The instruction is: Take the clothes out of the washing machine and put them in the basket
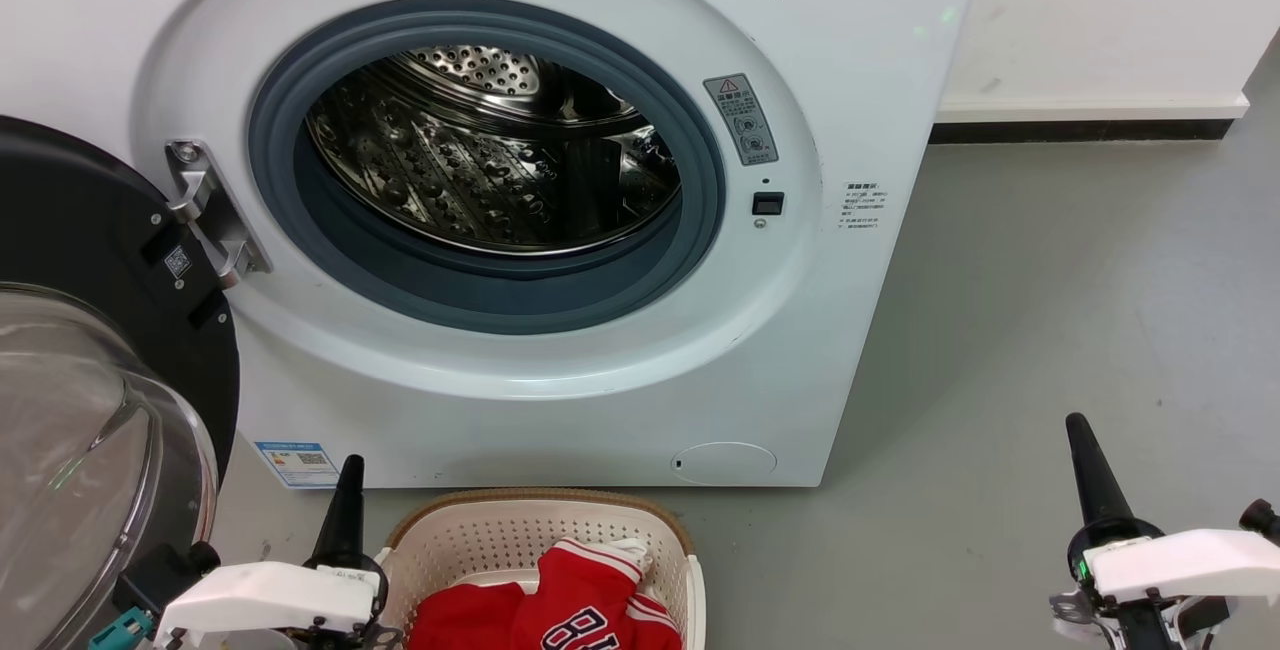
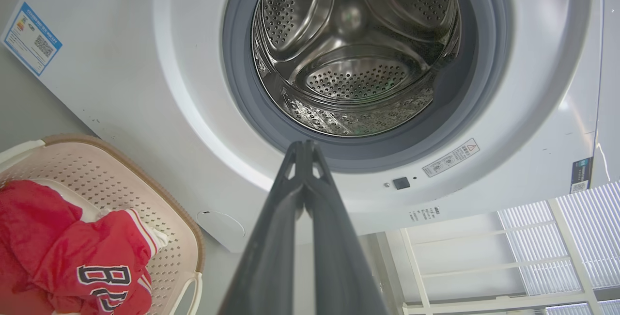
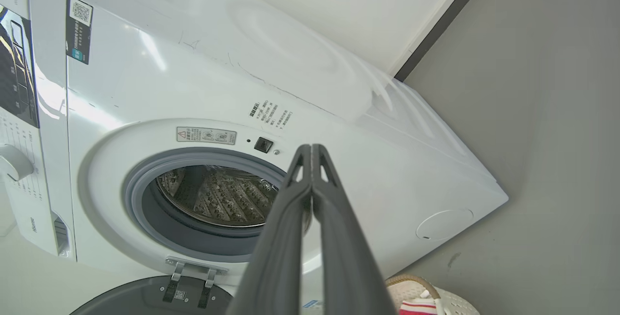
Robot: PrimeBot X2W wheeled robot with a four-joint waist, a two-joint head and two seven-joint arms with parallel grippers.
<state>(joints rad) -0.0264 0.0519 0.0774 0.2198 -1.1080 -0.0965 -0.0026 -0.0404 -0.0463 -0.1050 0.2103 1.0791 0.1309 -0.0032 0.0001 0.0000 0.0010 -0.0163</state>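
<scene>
I count one washing machine (image 1: 560,410), door (image 1: 70,230) swung open to its left, steel drum (image 1: 480,170) showing bare perforated metal. One basket (image 1: 500,530) on the floor (image 1: 1050,310), near the machine's lower front edge. Two clothes, both inside the basket: the lettered jersey (image 1: 590,600) on top toward the right wall, the plain red one (image 1: 460,620) beside it toward the left wall. Two grippers.

My left gripper (image 1: 351,470) sits low, just beside the basket's left rim, fingers pointing up at the machine front. In the left wrist view, its fingers (image 2: 271,237) are pressed together tip to tip, gripping nothing, aimed at the porthole's lower lip.

My right gripper (image 1: 1078,430) is over bare floor, well apart from basket and machine, tilted slightly left. In the right wrist view, its fingers (image 3: 348,247) are likewise clenched flat together, nothing between them, with the basket's rim at the bottom edge.
</scene>
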